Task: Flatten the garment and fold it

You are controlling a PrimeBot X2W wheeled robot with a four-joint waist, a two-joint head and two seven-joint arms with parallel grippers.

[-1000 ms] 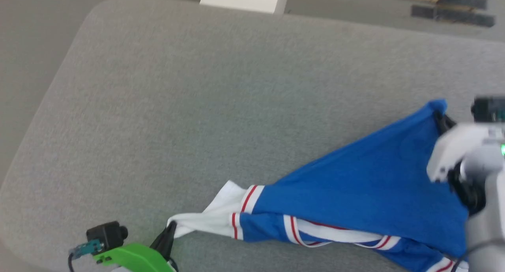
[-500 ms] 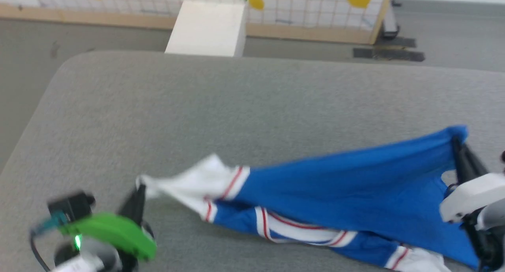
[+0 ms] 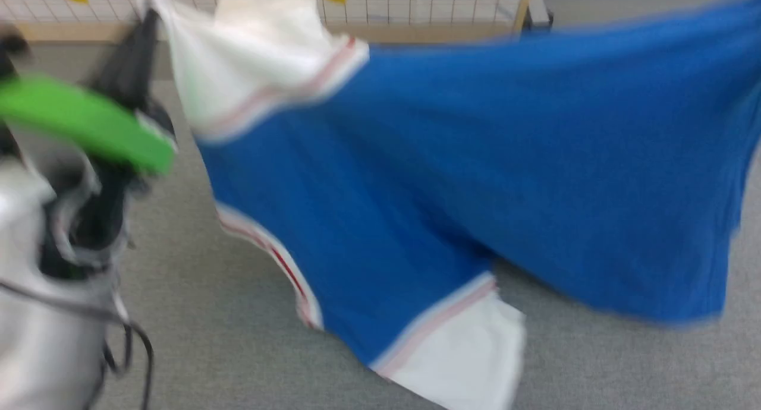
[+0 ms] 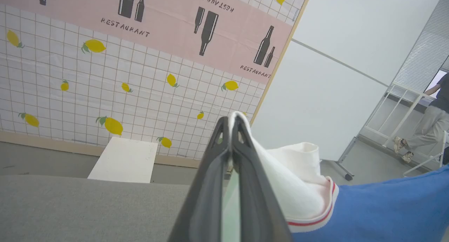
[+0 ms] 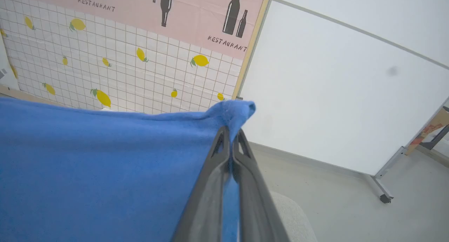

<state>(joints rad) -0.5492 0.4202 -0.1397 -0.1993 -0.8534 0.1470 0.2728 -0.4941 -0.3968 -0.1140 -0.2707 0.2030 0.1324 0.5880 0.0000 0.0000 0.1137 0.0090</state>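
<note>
- Grey padded surface (image 3: 594, 362) lay beneath the garment (image 3: 452, 178), which hung spread in the air above it, its blue body stretched wide and one white sleeve dangling low; the head view was blurred.
- The left wrist view showed the left gripper (image 4: 229, 121) clamped on the other white sleeve's edge, red-striped trim near its fingers.
- The right wrist view showed the right gripper (image 5: 231, 133) pinched on a blue corner of the cloth.
- Behind stood a lemon-print tiled wall (image 4: 70, 94), a white block (image 4: 122, 159) at its foot, and a white wheeled panel (image 5: 333, 94); a person (image 4: 426, 126) showed far off.
</note>
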